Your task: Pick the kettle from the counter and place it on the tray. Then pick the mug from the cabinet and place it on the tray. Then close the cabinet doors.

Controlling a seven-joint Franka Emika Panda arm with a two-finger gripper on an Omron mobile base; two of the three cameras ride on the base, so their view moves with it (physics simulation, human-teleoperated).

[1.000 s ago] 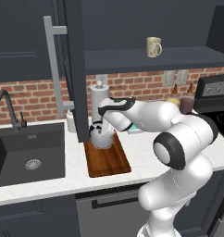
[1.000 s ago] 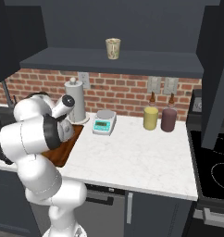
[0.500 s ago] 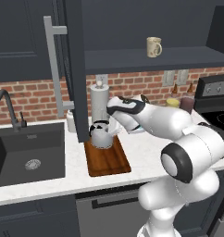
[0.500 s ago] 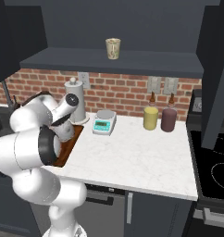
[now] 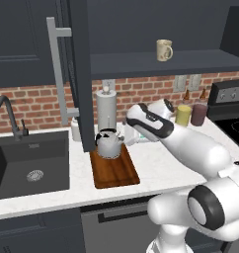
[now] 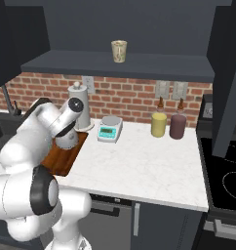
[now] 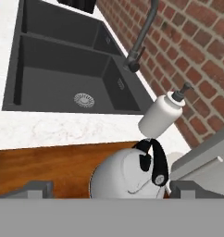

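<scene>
The kettle point(image 5: 109, 143) sits on the tray point(image 5: 114, 169); the gripper point(image 7: 111, 187) is spread wide and holds nothing. It should rise clear of the handle before heading for the mug point(image 5: 164, 50).

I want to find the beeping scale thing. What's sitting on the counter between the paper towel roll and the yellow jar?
The small digital scale sits between the paper towel roll and the yellow jar, seen in the right base view.

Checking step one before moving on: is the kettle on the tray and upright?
Yes, upright on the tray. The kettle sits on its base at the board's far end, handle arched on top. The gripper is open.
</scene>
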